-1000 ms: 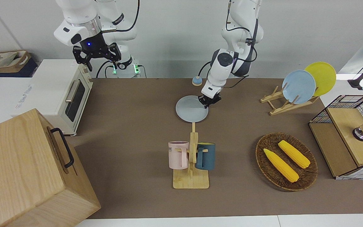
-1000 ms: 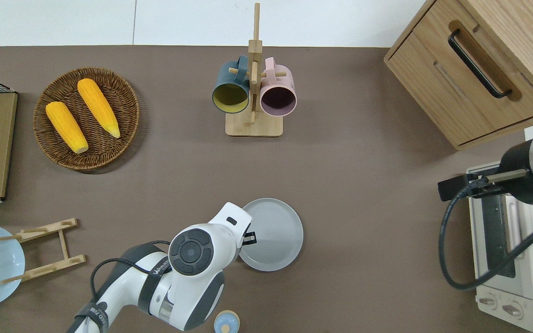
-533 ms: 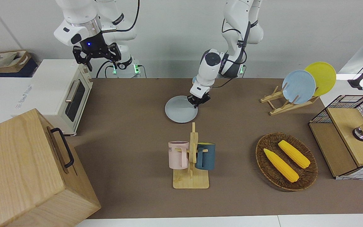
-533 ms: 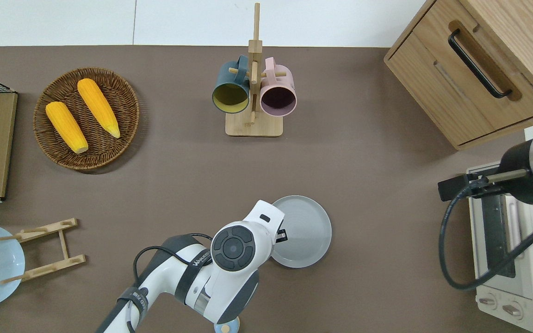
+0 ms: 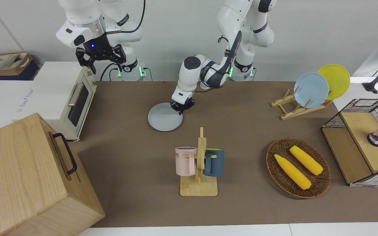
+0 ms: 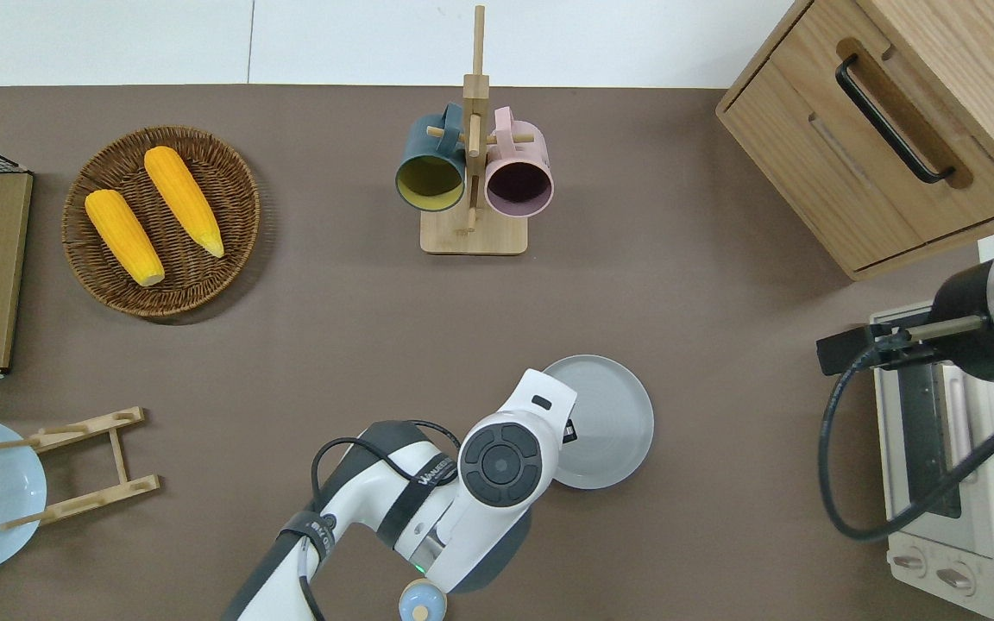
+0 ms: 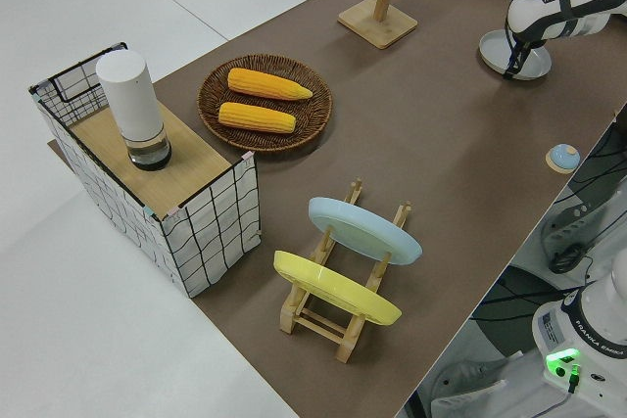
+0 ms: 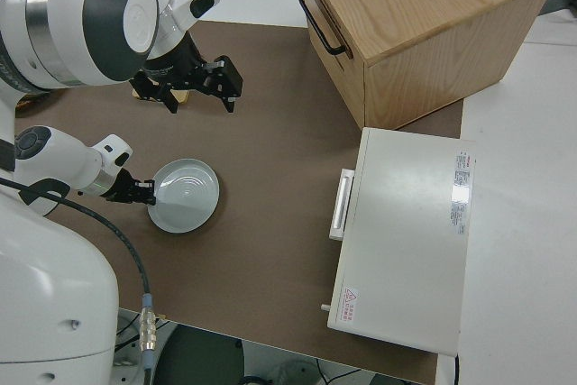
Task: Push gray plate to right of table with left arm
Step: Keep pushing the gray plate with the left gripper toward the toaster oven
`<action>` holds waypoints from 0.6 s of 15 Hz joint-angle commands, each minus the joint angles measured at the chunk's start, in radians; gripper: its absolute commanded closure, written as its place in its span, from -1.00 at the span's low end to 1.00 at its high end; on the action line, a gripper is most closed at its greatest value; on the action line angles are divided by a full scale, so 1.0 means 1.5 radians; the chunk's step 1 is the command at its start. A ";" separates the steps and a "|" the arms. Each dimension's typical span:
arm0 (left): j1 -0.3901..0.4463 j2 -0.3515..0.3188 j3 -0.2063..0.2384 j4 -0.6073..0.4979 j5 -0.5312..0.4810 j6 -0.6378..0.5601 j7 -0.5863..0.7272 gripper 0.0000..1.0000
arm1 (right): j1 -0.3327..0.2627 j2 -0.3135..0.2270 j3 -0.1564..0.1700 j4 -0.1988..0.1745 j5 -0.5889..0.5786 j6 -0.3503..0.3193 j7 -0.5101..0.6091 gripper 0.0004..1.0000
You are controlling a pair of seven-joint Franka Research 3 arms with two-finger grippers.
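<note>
The gray plate lies flat on the brown table, nearer to the robots than the mug rack and a little toward the right arm's end. It also shows in the overhead view, the left side view and the right side view. My left gripper is down at the plate's rim on the side toward the left arm's end, touching it, also seen in the right side view. My right gripper is open and parked.
A mug rack with a pink and a dark blue mug stands mid-table. A wicker basket with corn, a plate rack and a wire crate are toward the left arm's end. A toaster oven and a wooden cabinet are toward the right arm's end.
My left gripper has swept toward the right arm's end of the table, and the gray plate has slid along with it. The right arm has not moved.
</note>
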 commanded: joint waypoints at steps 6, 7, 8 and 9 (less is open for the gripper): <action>-0.058 0.093 0.009 0.103 0.045 0.002 -0.090 1.00 | -0.013 -0.002 0.009 0.005 0.007 -0.010 0.002 -0.97; -0.059 0.099 0.009 0.110 0.050 0.002 -0.094 1.00 | -0.013 -0.002 0.010 0.005 0.007 -0.010 0.001 -0.97; -0.062 0.102 0.009 0.117 0.055 0.002 -0.105 1.00 | -0.013 -0.002 0.010 0.005 0.007 -0.010 0.002 -0.97; -0.068 0.107 0.009 0.124 0.061 0.002 -0.112 1.00 | -0.013 -0.002 0.010 0.005 0.007 -0.010 0.002 -0.97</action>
